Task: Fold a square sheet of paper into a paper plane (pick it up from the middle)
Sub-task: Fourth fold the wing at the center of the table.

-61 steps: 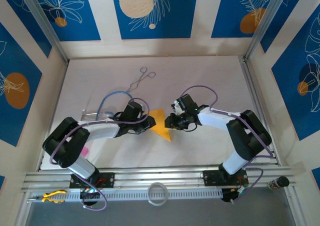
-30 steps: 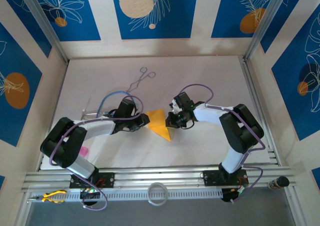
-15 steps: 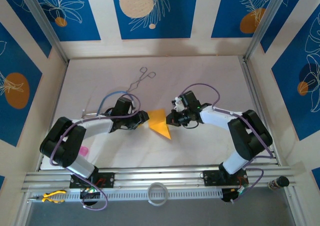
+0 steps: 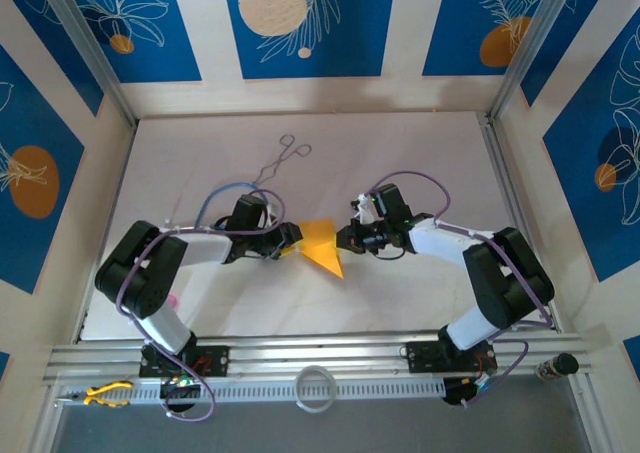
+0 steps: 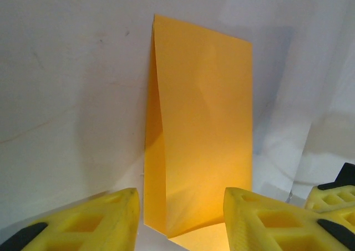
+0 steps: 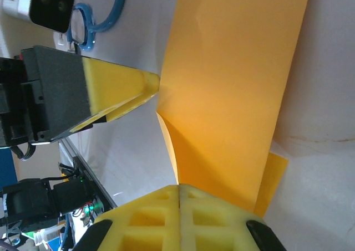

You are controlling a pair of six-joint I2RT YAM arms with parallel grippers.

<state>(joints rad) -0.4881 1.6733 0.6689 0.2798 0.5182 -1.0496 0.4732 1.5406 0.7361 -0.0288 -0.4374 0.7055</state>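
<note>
Left tool [image 4: 290, 241] nearer sheet [image 4: 320, 245], released | right tool [image 4: 348, 239] clenched on sheet edge

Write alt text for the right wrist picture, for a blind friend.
A folded sheet of orange-yellow paper runs down the picture, pinched at its lower end by the right pincer, whose yellow tips are pressed shut. From the left, the yellow tip of the left pincer reaches the paper's edge, over a white table.

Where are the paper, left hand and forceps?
folded paper [image 4: 322, 245]: top view, centre of the orange sheet.
left hand [image 5: 178, 206]: left wrist view, between its fingertips.
forceps [image 4: 275, 163]: top view, thin shanks.
</note>
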